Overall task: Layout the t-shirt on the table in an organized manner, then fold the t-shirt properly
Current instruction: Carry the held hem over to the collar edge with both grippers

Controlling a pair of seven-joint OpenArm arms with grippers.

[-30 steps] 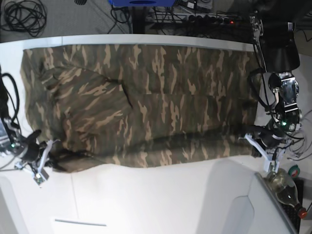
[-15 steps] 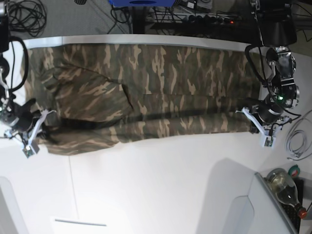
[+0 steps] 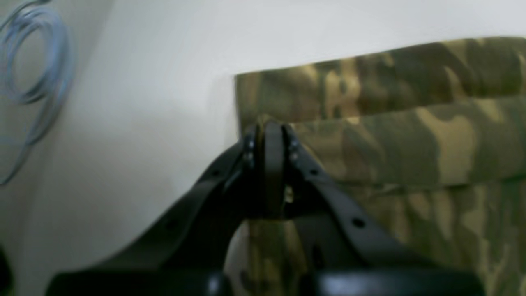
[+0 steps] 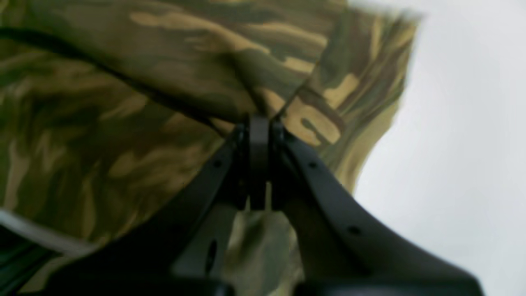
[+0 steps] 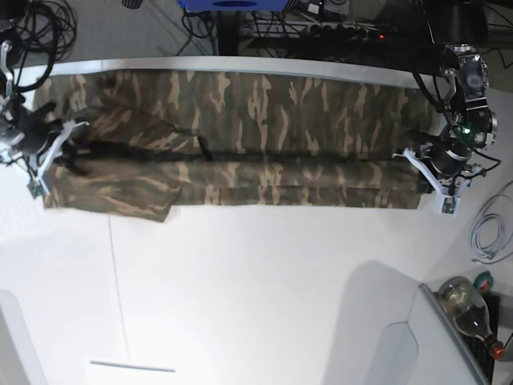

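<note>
The camouflage t-shirt (image 5: 240, 136) lies stretched sideways along the far part of the white table (image 5: 264, 281), its near edge lifted and doubled back over the rest. At the base view's right end, my left gripper (image 5: 423, 178) is shut on the shirt's corner. The left wrist view shows its black fingertips (image 3: 269, 131) pinching the folded cloth (image 3: 390, 135) close above the table (image 3: 164, 61). At the left end, my right gripper (image 5: 58, 154) is shut on the other end. In the right wrist view its tips (image 4: 259, 123) clamp a bunched fold of shirt (image 4: 144, 102).
A coil of pale blue cable (image 5: 489, 233) lies right of the shirt, seen also as the cable (image 3: 28, 61). A bottle (image 5: 469, 309) and a green tape roll (image 5: 485, 281) sit at the lower right. A raised white panel (image 5: 385, 329) stands near the front. Cables (image 5: 40, 28) lie beyond the far edge.
Both grippers have moved toward the far edge, carrying the shirt's near edge with them. The shirt's visible band is now narrower, and more bare table shows in front.
</note>
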